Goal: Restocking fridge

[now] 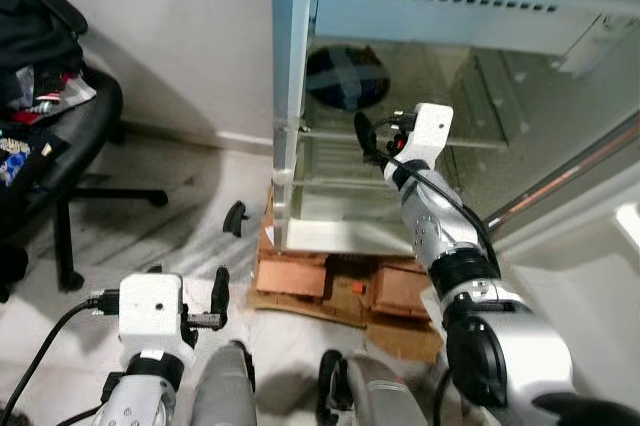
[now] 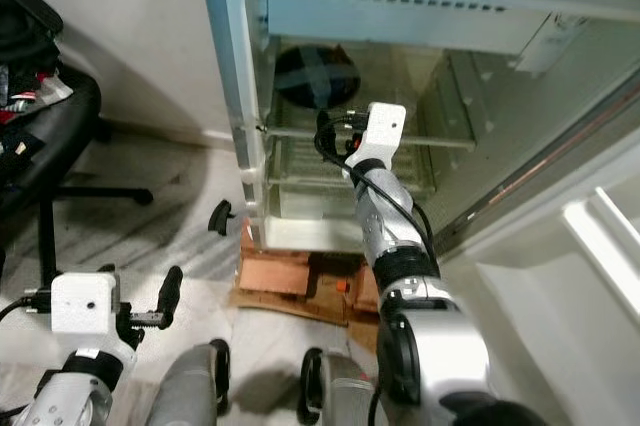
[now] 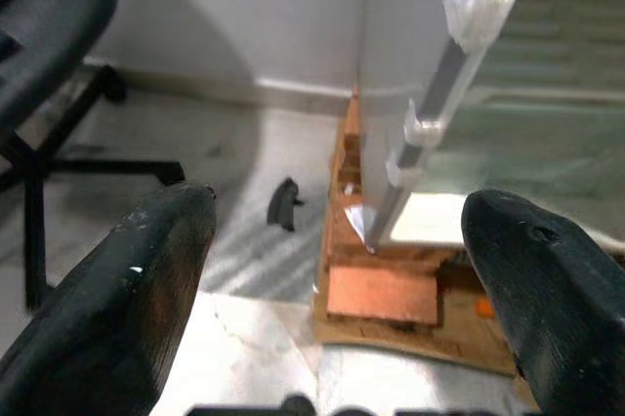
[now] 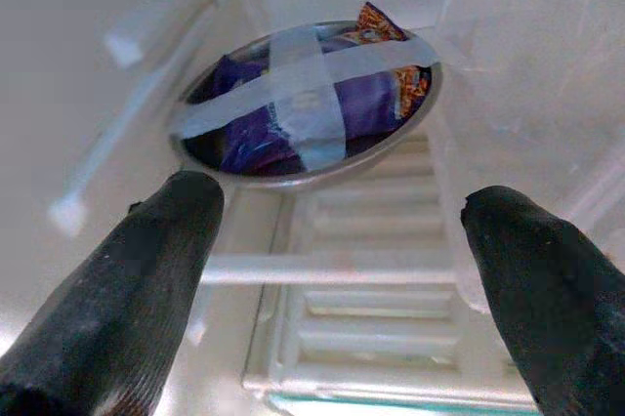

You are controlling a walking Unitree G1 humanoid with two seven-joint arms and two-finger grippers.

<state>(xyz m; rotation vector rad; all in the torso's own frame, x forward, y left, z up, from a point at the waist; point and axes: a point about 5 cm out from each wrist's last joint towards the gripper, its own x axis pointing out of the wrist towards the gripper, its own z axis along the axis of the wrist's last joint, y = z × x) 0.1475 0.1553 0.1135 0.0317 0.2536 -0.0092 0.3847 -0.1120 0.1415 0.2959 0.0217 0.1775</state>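
Note:
The open fridge (image 1: pixel 290 66) stands on cardboard. On its upper shelf, lying flat, is a metal bowl (image 4: pixel 305 94) holding purple snack packets crossed with tape; it is also seen as the bowl (image 1: pixel 346 77). My right gripper (image 1: pixel 372 134) reaches in at the shelf's front edge, open and empty, a short way in front of the bowl. My left gripper (image 1: pixel 214 298) is held low over the floor, left of the fridge, open with nothing between its fingers (image 3: pixel 146 279).
A black office chair (image 1: pixel 60 136) piled with items stands at the left. A small black part (image 1: pixel 234 217) lies on the floor by the fridge corner. Cardboard (image 1: pixel 340 291) props the fridge. The fridge door (image 2: pixel 590 236) hangs open at the right.

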